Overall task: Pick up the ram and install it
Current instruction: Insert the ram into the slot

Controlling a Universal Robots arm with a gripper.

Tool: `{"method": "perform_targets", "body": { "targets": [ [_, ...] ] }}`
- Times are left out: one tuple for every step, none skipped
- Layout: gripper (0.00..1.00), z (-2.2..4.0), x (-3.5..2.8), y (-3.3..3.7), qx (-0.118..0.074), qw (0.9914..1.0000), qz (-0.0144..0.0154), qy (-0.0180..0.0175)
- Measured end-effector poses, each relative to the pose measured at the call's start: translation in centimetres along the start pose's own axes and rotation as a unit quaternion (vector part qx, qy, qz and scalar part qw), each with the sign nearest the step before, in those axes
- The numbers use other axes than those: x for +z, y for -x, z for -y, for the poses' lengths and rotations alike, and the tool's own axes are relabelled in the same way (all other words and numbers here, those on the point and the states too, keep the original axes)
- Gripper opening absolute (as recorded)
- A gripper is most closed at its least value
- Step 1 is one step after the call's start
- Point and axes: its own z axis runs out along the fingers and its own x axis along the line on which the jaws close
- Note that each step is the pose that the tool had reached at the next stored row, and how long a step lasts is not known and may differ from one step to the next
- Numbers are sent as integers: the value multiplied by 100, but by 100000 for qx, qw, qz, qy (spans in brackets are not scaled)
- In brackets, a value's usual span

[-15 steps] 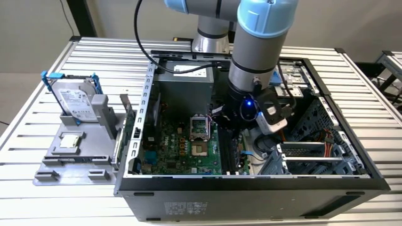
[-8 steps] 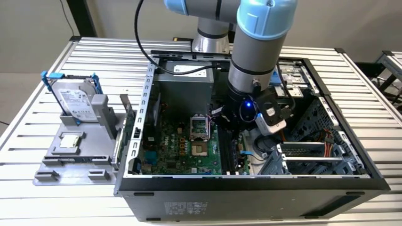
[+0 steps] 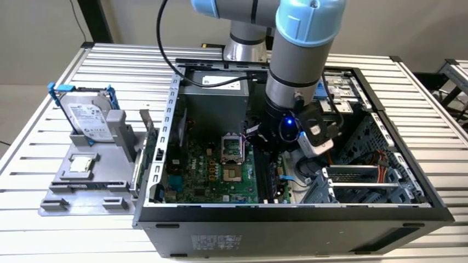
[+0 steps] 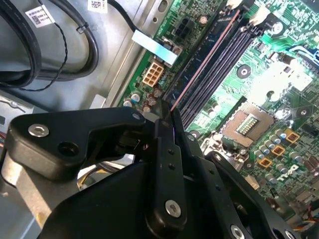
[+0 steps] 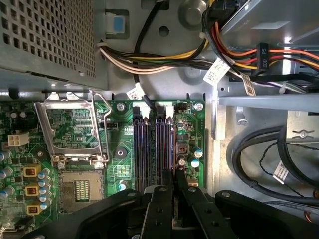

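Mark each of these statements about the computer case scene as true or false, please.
1. The hard drive with blue rails stands on the grey fixture, outside the case. True.
2. The gripper hangs over the grey fixture. False: it is inside the open case, over the memory slots.
3. The ram lies flat on the table. False: in the second wrist view it is seen edge-on, pinched in the gripper and running along the slots.
4. The processor socket beside the slots is uncovered. True.
5. A cooler covers the memory slots. False: nothing covers them.
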Motion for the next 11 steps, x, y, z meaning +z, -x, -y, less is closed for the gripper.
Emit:
{"method": "perform_targets", "body": {
  "targets": [
    [0,0,0,-1,-211,100000,0,1],
    [0,0,0,-1,-407,99999,9,-52],
    [0,-1,1,-1,-588,99998,11,-176],
    [0,-2,2,0,-782,99997,23,-289],
    [0,0,1,-1,-935,99995,26,-460],
    [0,0,1,0,-1035,99993,28,-649],
    [0,-1,2,-1,-1113,99990,35,-828],
    [0,-2,7,0,-1176,99988,34,-989],
    [0,-5,19,-1,-1238,99985,34,-1224],
    [0,-11,35,-4,-1267,99983,26,-1331],
    [0,-20,51,-5,-1276,99982,19,-1382]
  ]
}}
